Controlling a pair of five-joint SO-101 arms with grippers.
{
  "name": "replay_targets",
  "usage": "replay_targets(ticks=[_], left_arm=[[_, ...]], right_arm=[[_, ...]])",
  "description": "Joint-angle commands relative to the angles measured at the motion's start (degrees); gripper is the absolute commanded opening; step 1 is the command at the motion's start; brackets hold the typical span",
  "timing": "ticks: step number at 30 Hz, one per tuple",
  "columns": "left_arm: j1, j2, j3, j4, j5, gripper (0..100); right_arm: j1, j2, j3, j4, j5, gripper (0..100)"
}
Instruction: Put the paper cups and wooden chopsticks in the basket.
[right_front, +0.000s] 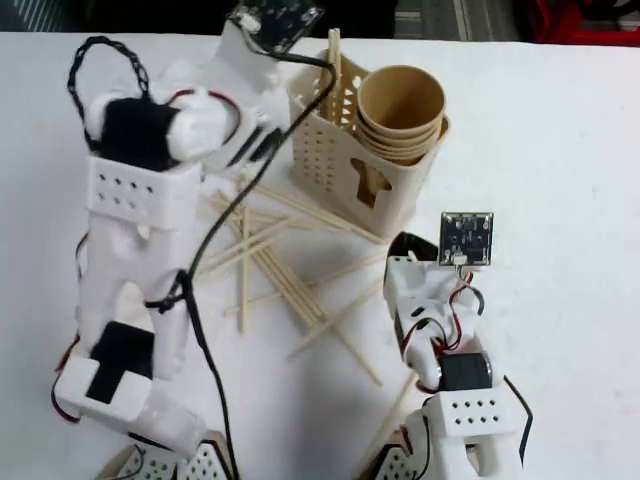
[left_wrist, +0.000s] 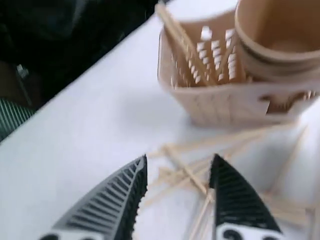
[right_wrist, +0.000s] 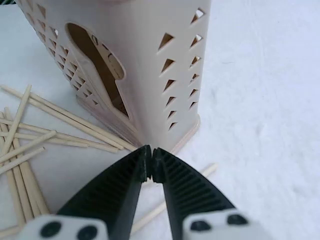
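The beige perforated basket (right_front: 385, 190) stands at mid table and holds a stack of paper cups (right_front: 402, 105) and a few upright wooden chopsticks (right_front: 335, 62). Several loose chopsticks (right_front: 268, 262) lie crossed on the table in front of it. My left gripper (left_wrist: 180, 160) hovers open over that pile (left_wrist: 187, 175), with the basket (left_wrist: 220, 102) and the cups (left_wrist: 280, 40) just beyond. My right gripper (right_wrist: 150, 151) is shut with nothing visible between its fingers, close to the basket's corner (right_wrist: 150, 70). One chopstick (right_wrist: 200, 175) lies on the table under it, and more chopsticks (right_wrist: 30, 142) lie off to one side.
The white table (right_front: 560, 150) spreads out to the right of the basket. The left arm's black cable (right_front: 205, 290) hangs across the chopstick pile. The two arm bases (right_front: 160, 440) stand at the near edge.
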Motion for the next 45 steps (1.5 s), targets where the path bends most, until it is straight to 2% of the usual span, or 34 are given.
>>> replay_targets(ticks=[1,9,17,24,29,37,45], left_arm=[[-3.47,-2.86,0.26,1.76,-0.79,25],[-4.70,-2.68,20.75,0.44,-12.31,25],[-5.76,-2.68,39.56,-10.46,-13.01,25],[-5.67,-2.59,49.58,-17.23,-15.74,25],[-5.67,-2.59,57.32,-25.67,-16.35,25],[-5.23,0.04,60.40,-31.56,-16.00,25],[-5.23,14.11,50.55,-31.65,-12.84,24]], right_arm=[[0.66,-1.54,-0.44,-1.19,-0.53,1.9],[0.66,-1.54,0.44,-1.19,-0.53,1.9],[0.66,-1.54,0.44,-1.19,-0.53,1.9],[0.66,-1.54,0.44,-1.19,-0.53,1.9],[0.66,-1.54,0.44,-1.19,-0.53,1.9],[0.66,-1.54,0.44,-1.19,-0.53,1.9],[0.66,-1.54,0.44,-1.19,-0.53,1.9]])
